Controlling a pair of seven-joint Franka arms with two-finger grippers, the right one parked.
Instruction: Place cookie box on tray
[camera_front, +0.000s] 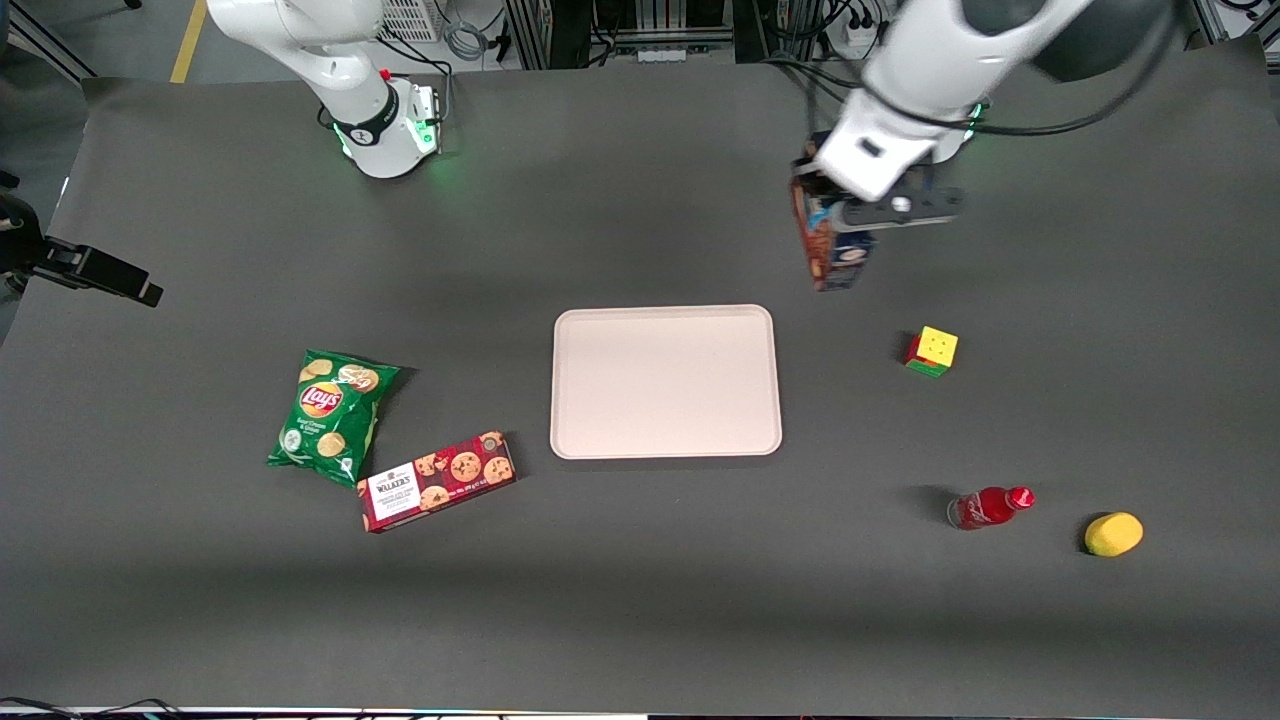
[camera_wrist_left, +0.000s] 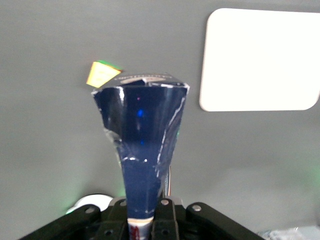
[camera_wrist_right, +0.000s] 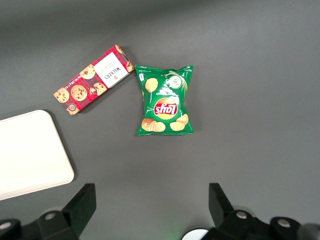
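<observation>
In the upper right of the front frame, the left arm's tool (camera_front: 838, 215) is clamped on the cookie box (camera_front: 828, 250), which appears lifted off the surface (camera_front: 640, 600). The tray (camera_front: 665, 381) lies bare at frame centre, lower than the box and to its left. Judgement: the carry should take the box over the tray's middle, keep it upright, lower it until it seats inside the rim, and only then release. In the wrist view the fingers (camera_wrist_left: 164, 220) pinch the carton's end (camera_wrist_left: 141, 140). The grip is largely masked by the arm in the front view; contact with the surface cannot be confirmed.
</observation>
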